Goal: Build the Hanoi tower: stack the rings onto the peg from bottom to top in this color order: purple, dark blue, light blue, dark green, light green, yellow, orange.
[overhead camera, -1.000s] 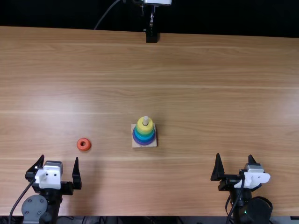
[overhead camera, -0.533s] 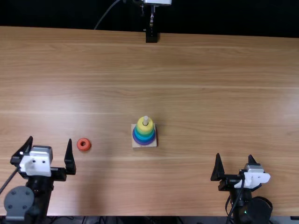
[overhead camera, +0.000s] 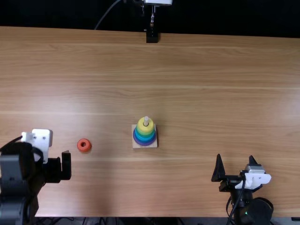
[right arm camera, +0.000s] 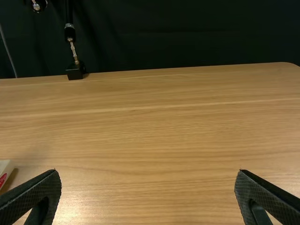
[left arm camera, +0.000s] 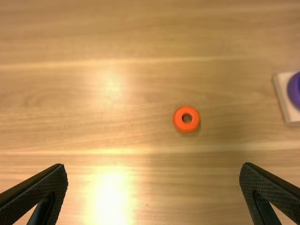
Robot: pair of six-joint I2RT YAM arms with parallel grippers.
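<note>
I count one loose ring, the orange ring (overhead camera: 84, 145). It lies flat on the tabletop (overhead camera: 197, 93), toward the near left corner. I see just one hole in it, and wood shows through.

I count one peg (overhead camera: 146, 120) and one square base (overhead camera: 153, 144) under it. They sit about halfway between the left and right edges, a bit closer to the near edge than the far one. The base is to the right of the orange ring, well apart from it. The peg's tip pokes up out of one yellow ring (overhead camera: 142, 127), the top ring on the stack. Under that I see green, then blue, then the purple ring (overhead camera: 150, 142) at the bottom. The bands in between blend together, so I can't count those rings for sure.

I have two grippers. My left gripper (overhead camera: 54, 170) is over the left part of the tabletop, near the orange ring and not touching it. Its two fingers are wide apart and hold nothing. My right gripper (overhead camera: 235, 157) is by the near edge, toward the right corner. Its two fingers are wide apart too, with nothing in them.

One black block (overhead camera: 152, 36) stands at the far edge.
</note>
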